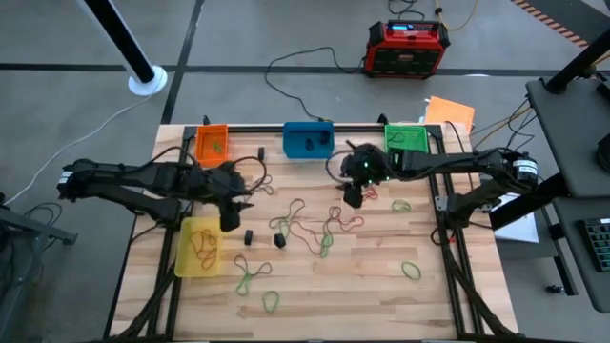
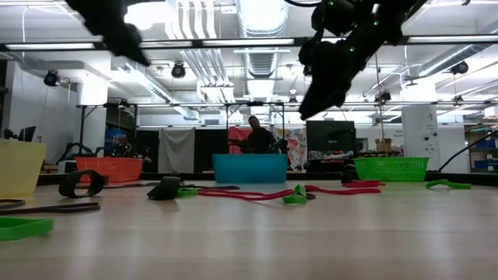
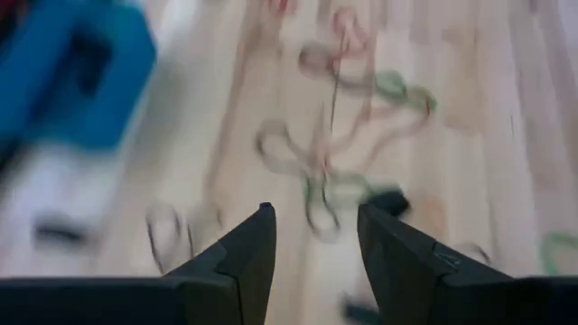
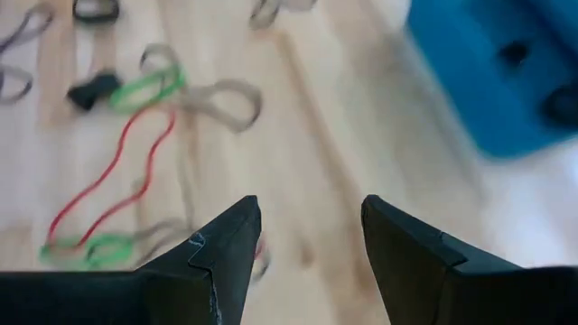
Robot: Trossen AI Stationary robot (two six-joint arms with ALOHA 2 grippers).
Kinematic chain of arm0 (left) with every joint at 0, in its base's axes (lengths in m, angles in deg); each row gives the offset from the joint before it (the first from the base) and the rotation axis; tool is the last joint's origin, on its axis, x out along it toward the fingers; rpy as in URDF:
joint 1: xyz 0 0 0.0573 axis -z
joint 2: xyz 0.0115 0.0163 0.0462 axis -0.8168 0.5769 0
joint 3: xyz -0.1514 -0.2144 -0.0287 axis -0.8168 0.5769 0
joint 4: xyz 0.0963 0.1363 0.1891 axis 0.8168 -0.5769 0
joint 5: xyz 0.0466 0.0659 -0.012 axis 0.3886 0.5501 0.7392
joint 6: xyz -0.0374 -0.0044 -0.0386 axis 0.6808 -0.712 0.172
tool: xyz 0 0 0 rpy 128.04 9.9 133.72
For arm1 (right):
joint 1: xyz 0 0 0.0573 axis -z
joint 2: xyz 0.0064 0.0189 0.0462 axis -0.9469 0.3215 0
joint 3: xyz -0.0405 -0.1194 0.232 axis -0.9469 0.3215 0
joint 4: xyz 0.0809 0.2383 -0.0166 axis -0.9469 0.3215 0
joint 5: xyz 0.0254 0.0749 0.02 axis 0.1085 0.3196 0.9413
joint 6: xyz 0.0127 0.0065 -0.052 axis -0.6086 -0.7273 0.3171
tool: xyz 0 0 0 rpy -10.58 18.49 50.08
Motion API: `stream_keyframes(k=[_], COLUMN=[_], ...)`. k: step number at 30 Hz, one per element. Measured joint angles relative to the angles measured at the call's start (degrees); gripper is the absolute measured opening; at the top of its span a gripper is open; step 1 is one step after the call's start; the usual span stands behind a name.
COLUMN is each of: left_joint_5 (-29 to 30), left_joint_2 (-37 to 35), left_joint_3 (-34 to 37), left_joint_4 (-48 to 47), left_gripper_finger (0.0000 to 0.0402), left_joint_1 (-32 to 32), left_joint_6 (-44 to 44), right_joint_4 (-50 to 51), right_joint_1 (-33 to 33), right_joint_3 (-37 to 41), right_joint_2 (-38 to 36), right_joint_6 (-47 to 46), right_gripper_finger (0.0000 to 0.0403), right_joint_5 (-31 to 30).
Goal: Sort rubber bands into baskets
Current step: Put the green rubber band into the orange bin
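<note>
Four baskets stand on the wooden table: orange (image 1: 213,143), blue (image 1: 308,139) and green (image 1: 407,137) along the far edge, translucent yellow (image 1: 200,246) at the near left. Tan bands lie inside the yellow one. Green, red and tan rubber bands (image 1: 310,229) lie tangled in the table's middle, and more green ones (image 1: 411,270) lie near the front. My left gripper (image 3: 316,244) hangs open above the yellow basket's far right corner (image 1: 229,217), with nothing between its fingers. My right gripper (image 4: 312,235) is open and hangs in the air between the blue and green baskets (image 1: 353,195).
Small, wide black rubber bands lie among the others. A red-and-black power box (image 1: 408,48) stands on the floor behind the table, its black cable running toward the table. An orange sheet (image 1: 450,112) lies at the far right corner. A person (image 2: 257,138) shows far back in the room.
</note>
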Motion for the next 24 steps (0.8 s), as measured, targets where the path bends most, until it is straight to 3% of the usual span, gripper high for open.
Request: stream_keyframes(k=[5, 10, 13, 18, 24], left_joint_5=[-1.45, -8.69, -12.22, -12.52, -16.22], left_joint_2=[4.28, 9.54, 12.95, 17.84, 19.03], left_joint_3=[1.34, 2.48, 3.17, 3.38, 3.40], left_joint_4=[10.86, 19.13, 20.81, 20.94, 20.90], left_gripper_finger=[0.0142, 0.0134, 0.0126, 0.0116, 0.0116], left_joint_1=[-1.36, -6.01, -9.37, -14.12, -16.92], left_joint_6=[-13.03, -20.84, -23.14, -25.75, -29.37], right_joint_4=[9.05, 18.21, 24.14, 31.96, 34.77], right_joint_1=[-3.08, -5.52, -6.02, -5.77, -5.79], right_joint_3=[0.00, 0.00, 0.00, 0.00, 0.00], right_joint_2=[0.00, 0.00, 0.00, 0.00, 0.02], right_joint_6=[-8.57, -15.70, -21.46, -32.14, -37.68], right_gripper_finger=[0.0189, 0.0189, 0.0189, 0.0189, 0.0189], right_joint_5=[-0.61, -3.49, -6.02, -6.65, -6.83])
